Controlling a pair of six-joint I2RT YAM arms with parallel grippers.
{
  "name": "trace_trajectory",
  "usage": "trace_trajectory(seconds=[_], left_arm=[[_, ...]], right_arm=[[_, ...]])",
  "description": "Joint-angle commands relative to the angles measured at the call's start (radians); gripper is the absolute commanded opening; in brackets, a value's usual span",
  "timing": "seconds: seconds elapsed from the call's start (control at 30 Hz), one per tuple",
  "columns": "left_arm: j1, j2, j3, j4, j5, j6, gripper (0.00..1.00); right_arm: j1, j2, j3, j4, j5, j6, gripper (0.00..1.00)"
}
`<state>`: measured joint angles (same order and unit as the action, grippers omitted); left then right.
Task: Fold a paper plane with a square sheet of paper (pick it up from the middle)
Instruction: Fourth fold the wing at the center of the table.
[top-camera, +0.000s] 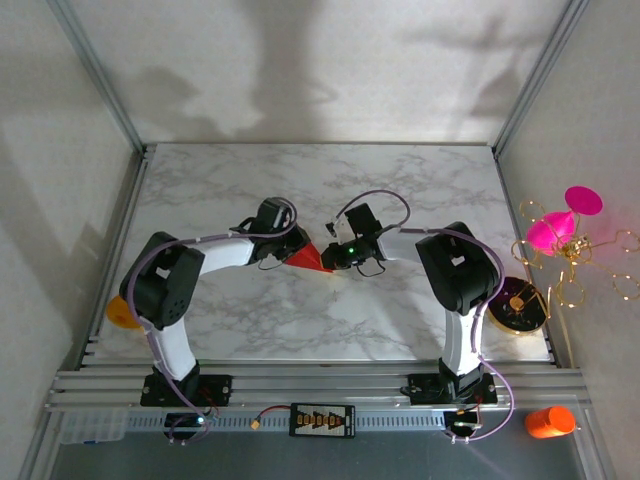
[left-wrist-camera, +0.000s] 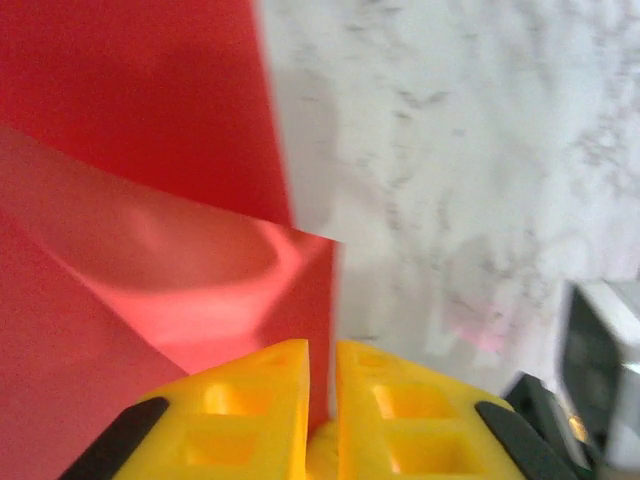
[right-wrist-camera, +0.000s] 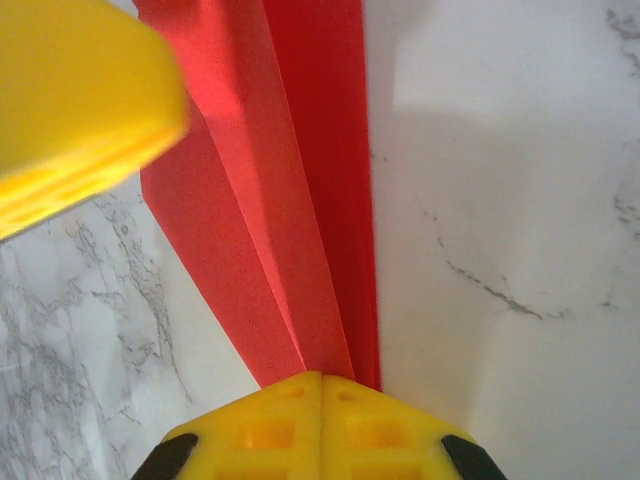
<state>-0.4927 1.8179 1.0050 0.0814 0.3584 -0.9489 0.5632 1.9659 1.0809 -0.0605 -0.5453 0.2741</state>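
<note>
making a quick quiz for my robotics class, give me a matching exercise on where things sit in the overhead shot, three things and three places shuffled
Things
1. folded red paper
2. orange bottle
3. magenta cone ornament

Places
a. beyond the right edge of the marble table, about halfway up the view
b. middle of the table
c. bottom of the view, right of the right arm's base

Pairs: 1-b; 2-c; 3-a
</note>
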Motion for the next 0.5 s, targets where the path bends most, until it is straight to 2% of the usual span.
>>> trace_trajectory(seconds=[0.0, 0.47], left_arm=[[-0.046, -0.033, -0.027, 0.009, -0.025, 0.078, 0.12], [-0.073, 0.077, -0.051, 0.070, -0.006, 0.102, 0.08]], right_arm=[[-0.006, 0.062, -0.001, -0.110, 0.077, 0.012, 0.03], [-0.006, 0.071, 0.016, -0.154, 0.097, -0.004, 0.02]])
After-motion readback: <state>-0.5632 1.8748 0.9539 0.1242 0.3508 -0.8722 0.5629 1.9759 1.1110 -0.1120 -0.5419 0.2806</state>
